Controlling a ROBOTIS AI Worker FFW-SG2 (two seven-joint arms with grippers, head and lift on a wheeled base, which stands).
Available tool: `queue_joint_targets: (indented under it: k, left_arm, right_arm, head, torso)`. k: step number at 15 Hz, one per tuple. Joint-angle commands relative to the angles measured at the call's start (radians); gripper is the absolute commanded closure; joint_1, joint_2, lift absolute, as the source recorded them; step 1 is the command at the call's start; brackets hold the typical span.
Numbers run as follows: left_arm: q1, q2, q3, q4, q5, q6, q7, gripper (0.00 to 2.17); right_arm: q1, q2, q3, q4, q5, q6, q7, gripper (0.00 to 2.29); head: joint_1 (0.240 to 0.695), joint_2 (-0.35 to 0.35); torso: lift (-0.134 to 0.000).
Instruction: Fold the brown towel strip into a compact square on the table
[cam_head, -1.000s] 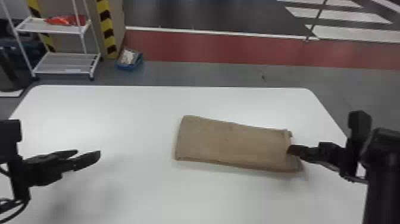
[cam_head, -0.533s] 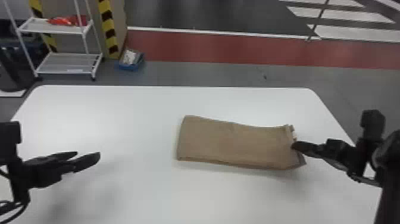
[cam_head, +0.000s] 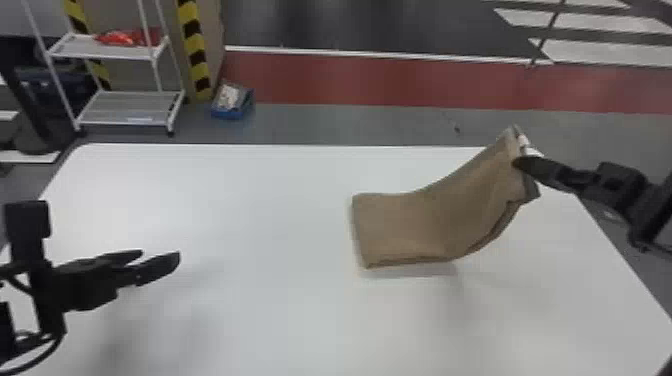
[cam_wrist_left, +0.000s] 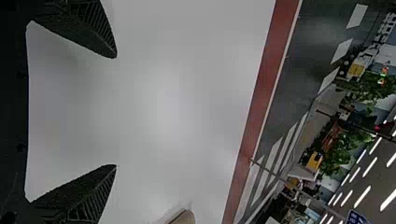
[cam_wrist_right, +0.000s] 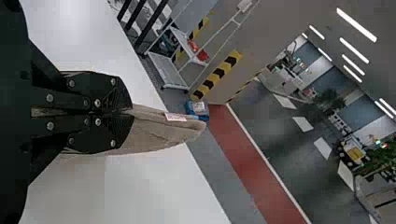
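The brown towel strip (cam_head: 405, 225) lies with its left part flat on the table while its right end is raised in the air. My right gripper (cam_head: 520, 162) holds that raised end above the table's right side. In the right wrist view the right gripper (cam_wrist_right: 130, 112) is shut on the towel (cam_wrist_right: 159, 133), with a small white tag beyond the fingertips. At the table's left my left gripper (cam_head: 160, 257) stays parked, clear of the towel. In the left wrist view the left gripper (cam_wrist_left: 116, 112) stands open above bare table, and a bit of the towel (cam_wrist_left: 184, 218) shows at the edge.
The white table (cam_head: 260, 200) carries the towel. Behind it on the floor are a white shelf rack (cam_head: 110, 107) with a red item on it and a blue box (cam_head: 232, 102). Striped posts stand beside the rack.
My right gripper has lifted the towel's right end up and toward the table's far side, and the strip now bends upward. The left arm has kept still.
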Motion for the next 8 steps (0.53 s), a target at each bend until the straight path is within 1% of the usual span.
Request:
queue_joint_targets:
  k: [1,3,5,6,8]
  left_arm:
    - [0.014,0.001,0.015,-0.011,0.001,0.001,0.000,0.04]
    - [0.025,0.003,0.024,-0.020,0.004,0.004,-0.006,0.04]
    - [0.031,0.004,0.032,-0.023,0.008,0.004,-0.008,0.04]
    - [0.034,0.004,0.032,-0.023,0.008,0.004,-0.008,0.04]
    - [0.045,0.003,0.033,-0.030,0.009,0.004,-0.014,0.04]
  right_arm:
    - [-0.009,0.002,0.073,-0.003,0.017,0.002,-0.001,1.11]
    - [0.026,0.002,0.183,0.012,0.066,0.002,-0.005,1.11]
    - [0.040,0.002,0.246,0.033,0.093,0.002,-0.014,1.11]
    - [0.053,0.002,0.284,0.038,0.115,0.002,-0.027,1.11]
    - [0.066,0.002,0.324,0.046,0.121,-0.015,-0.054,1.11]
  head:
    - [0.695,-0.073]
    - [0.695,-0.048]
    - [0.695,-0.019]
    - [0.695,0.008]
    - [0.695,0.025]
  torso:
    - [-0.124]
    - [-0.124]
    - [-0.124]
    - [-0.124]
    - [-0.124]
